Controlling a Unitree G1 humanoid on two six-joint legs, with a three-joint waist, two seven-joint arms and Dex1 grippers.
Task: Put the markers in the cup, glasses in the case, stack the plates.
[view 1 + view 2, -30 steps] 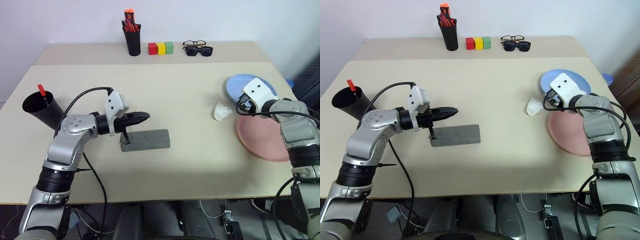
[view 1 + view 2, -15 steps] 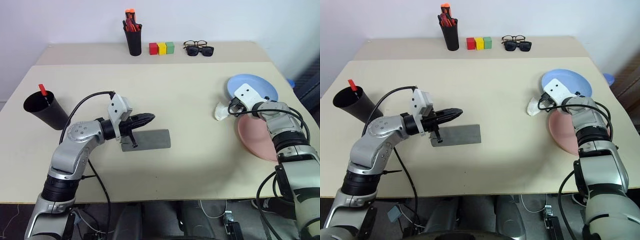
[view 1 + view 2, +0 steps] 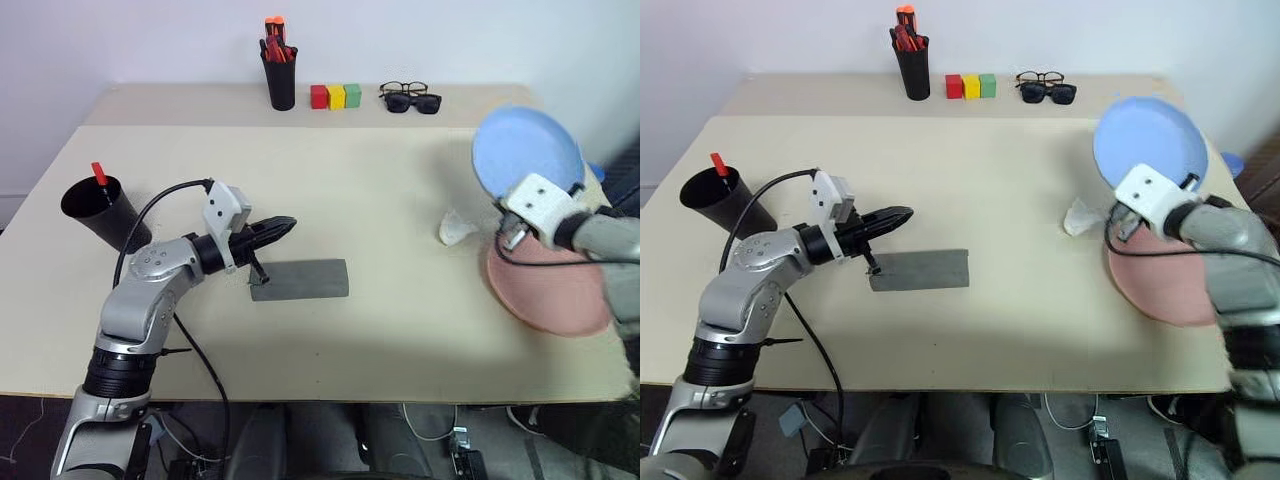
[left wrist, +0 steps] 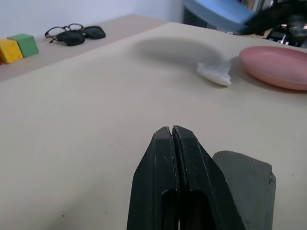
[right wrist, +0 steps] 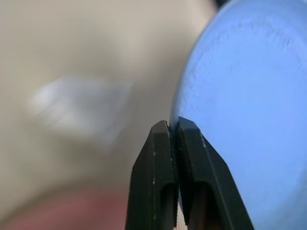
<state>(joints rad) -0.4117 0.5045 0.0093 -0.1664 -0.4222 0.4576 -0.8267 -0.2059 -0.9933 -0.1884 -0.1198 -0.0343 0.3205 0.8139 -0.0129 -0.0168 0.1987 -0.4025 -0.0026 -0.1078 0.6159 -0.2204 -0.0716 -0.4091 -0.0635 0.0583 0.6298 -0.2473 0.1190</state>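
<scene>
We see our right gripper (image 5: 173, 125) pinched onto the rim of the light blue plate (image 3: 528, 150), which is lifted off the tabletop (image 3: 380, 210) and tilted up above the pink plate (image 3: 550, 295); that pink plate lies flat just below the gripper, part of it covered by our arm. A crumpled white scrap (image 3: 455, 229) rests beside it. Our left gripper (image 4: 171, 130) has its fingers pressed together, holding nothing we can make out, hovering just over one end of the grey case (image 3: 299, 279). A small dark piece hangs under it; we cannot tell what it is. Behind that arm stands the black cup (image 3: 102, 212) with a red-capped marker (image 3: 99, 174) inside.
</scene>
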